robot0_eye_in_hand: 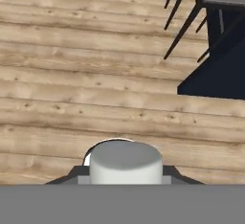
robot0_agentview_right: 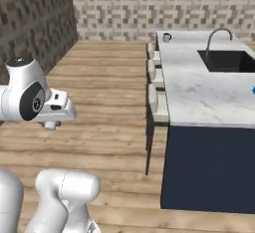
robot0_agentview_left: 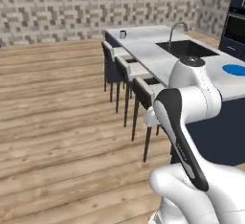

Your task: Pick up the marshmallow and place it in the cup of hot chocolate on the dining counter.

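Clearly the claw point(robot0_eye_in_hand: 125, 182) grips the marshmallow point(robot0_eye_in_hand: 125, 163) above wooden floor point(robot0_eye_in_hand: 72, 89); cup of hot chocolate point(robot0_agentview_left: 123, 34) sits on the far table point(robot0_agentview_left: 153, 50); no writing legible.

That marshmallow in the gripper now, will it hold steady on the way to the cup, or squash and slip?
The marshmallow looks like a short, plump cylinder, so probably light and soft: it may squash a little. Its rounded side could let it twist in the gripper. Once released it would likely roll if it lands on its side.
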